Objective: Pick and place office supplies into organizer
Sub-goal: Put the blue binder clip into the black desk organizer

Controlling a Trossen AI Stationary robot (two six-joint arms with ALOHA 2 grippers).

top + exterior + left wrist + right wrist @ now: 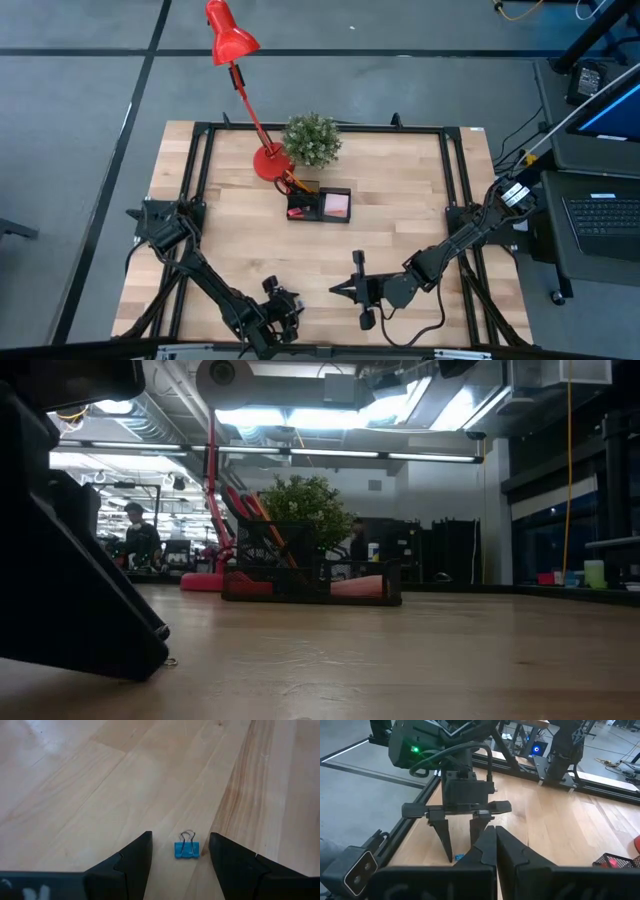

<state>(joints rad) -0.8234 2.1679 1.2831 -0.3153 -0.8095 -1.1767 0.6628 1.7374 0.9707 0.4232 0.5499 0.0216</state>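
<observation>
**Left pincer spread over the blue binder clip**

The left pincer (pixel 180 857) points at a slant down at the table (pixel 100 780), its two dark fingers (pixel 132 862) spread wide and released. One small blue binder clip (pixel 187 849) lies flat on the wood between them, touching neither finger, its wire handles folded away from the wrist. From the right wrist view the same pincer (pixel 461 840) hangs tilted from its arm, fingertips just above the wood, with a bit of the blue clip (pixel 459 856) showing between them. In the high view the left arm runs from its base at the table's left edge to the near edge, where this pincer (pixel 283 308) sits.

The right pincer (pixel 495 840) is clenched with nothing in it, its fingers pressed together and aimed level at the left one from close beside it; seen from above it (pixel 345 289) lies low, just to the right.

Well beyond both, toward the far side, stands one black organizer (pixel 320 204) holding a pink sticky-note pad (pixel 338 205) and orange pencils (pixel 262 525). Just behind it are one red desk lamp (pixel 232 38) and one green potted plant (pixel 311 139).
</observation>
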